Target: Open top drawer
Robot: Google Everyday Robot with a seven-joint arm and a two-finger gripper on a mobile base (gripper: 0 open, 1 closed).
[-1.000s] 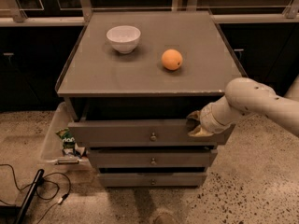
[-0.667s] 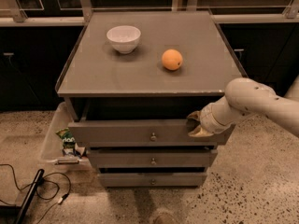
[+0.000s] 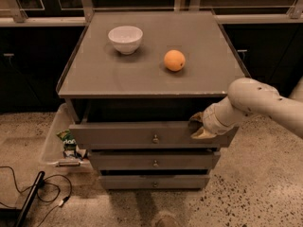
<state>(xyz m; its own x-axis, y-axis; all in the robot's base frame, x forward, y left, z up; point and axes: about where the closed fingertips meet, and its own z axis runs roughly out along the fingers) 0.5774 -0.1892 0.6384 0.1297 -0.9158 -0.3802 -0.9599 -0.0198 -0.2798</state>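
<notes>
The top drawer (image 3: 123, 135) is the widest of three grey drawers under the grey cabinet top. Its flat front has a small round metal knob (image 3: 155, 139) at centre. It stands pulled out a little, with a dark gap above its front. My gripper (image 3: 199, 128) is at the drawer's upper right edge, reaching into that gap from the right on the white arm (image 3: 255, 103). It sits right of the knob, not on it.
A white bowl (image 3: 125, 39) and an orange (image 3: 174, 60) sit on the cabinet top (image 3: 94, 74). Two narrower drawers (image 3: 154, 161) lie below. A clear bin with packets (image 3: 64, 143) stands at the left on the floor, with cables (image 3: 42, 193) in front of it.
</notes>
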